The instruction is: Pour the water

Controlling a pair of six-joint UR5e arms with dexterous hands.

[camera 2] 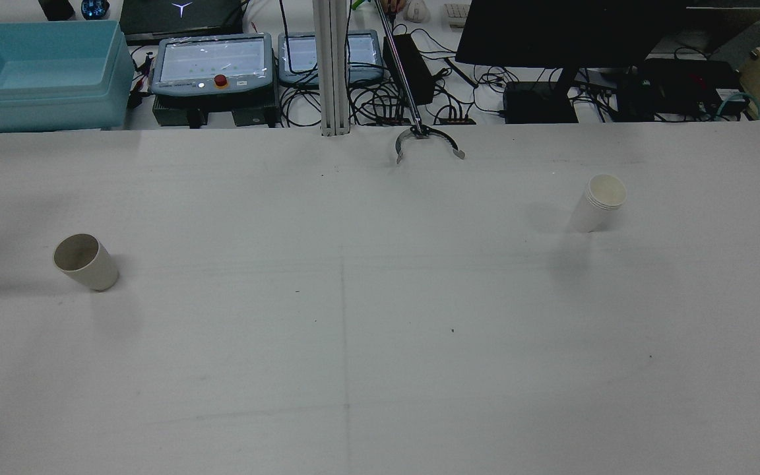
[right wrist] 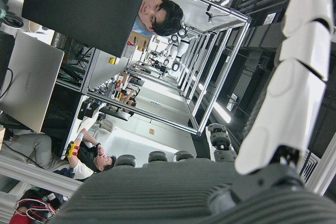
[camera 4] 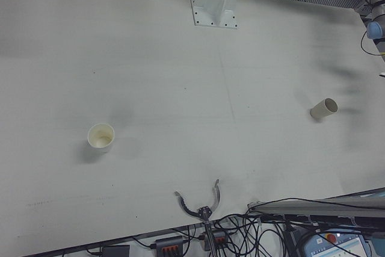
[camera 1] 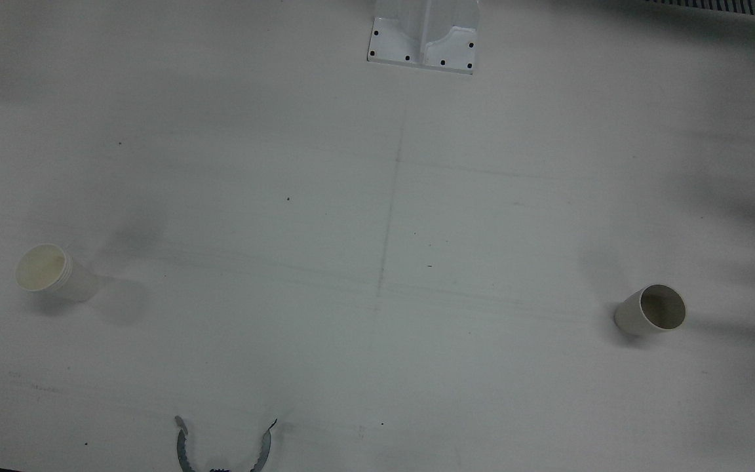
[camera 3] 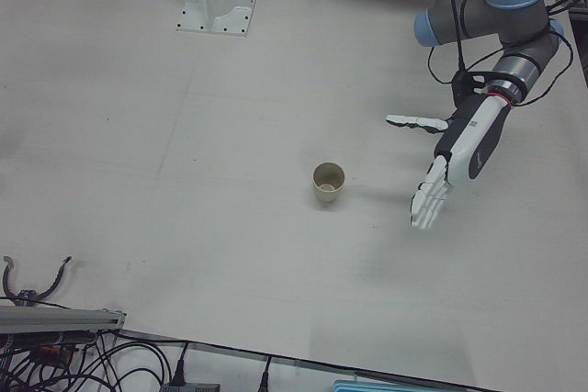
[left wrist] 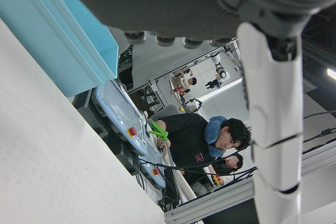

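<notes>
Two paper cups stand upright on the white table. One cup (camera 2: pixel 86 262) is on my left side; it also shows in the front view (camera 1: pixel 653 309), the left-front view (camera 3: pixel 328 183) and the right-front view (camera 4: pixel 324 108). The other cup (camera 2: pixel 598 201), with a ridged rim, is on my right side (camera 1: pixel 50 270) (camera 4: pixel 101 136). My left hand (camera 3: pixel 457 153) hovers open, fingers spread, beside the left cup and apart from it. My right hand (right wrist: pixel 210 182) shows only in its own view, fingers extended, holding nothing. What the cups hold cannot be told.
A metal grabber claw (camera 2: pixel 427 142) lies at the operators' edge of the table (camera 1: pixel 223 446). An arm pedestal (camera 1: pixel 423 39) stands at the robot's side. A blue bin (camera 2: pixel 37 72) and control pendants (camera 2: pixel 215 63) sit beyond the table.
</notes>
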